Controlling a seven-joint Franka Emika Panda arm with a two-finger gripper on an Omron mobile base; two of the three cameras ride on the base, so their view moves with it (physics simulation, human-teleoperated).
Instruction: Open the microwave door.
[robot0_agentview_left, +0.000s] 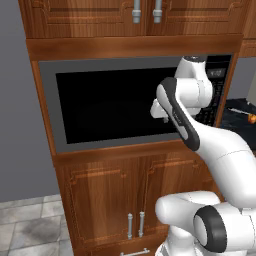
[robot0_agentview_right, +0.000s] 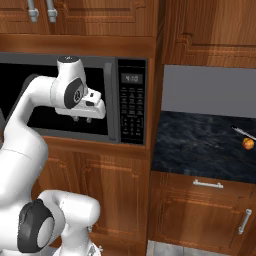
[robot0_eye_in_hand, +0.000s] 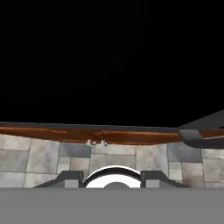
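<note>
The microwave (robot0_agentview_left: 50, 107) is built into brown cabinetry, and its door (robot0_agentview_left: 107, 105), a grey frame around black glass, stands shut. The same door (robot0_agentview_right: 45, 117) appears in the right base view, with the grey strip of its handle edge (robot0_agentview_right: 113, 100) beside the black keypad (robot0_agentview_right: 132, 107). My gripper (robot0_agentview_right: 82, 119) hangs close in front of the door's right half, pointing downward, also seen as the gripper (robot0_agentview_left: 166, 120) from the left. In the hand view the fingertips (robot0_eye_in_hand: 70, 177) stand wide apart, open, holding nothing. Black glass (robot0_eye_in_hand: 109, 61) spreads above them. The arm hides the handle in the left base view.
Upper cabinet doors (robot0_agentview_left: 85, 17) with metal handles sit above the microwave, lower cabinet doors (robot0_agentview_left: 105, 200) below. A dark stone counter (robot0_agentview_right: 200, 145) lies to the right with a small orange object (robot0_agentview_right: 247, 143) on it. The floor (robot0_eye_in_hand: 39, 162) is grey tile.
</note>
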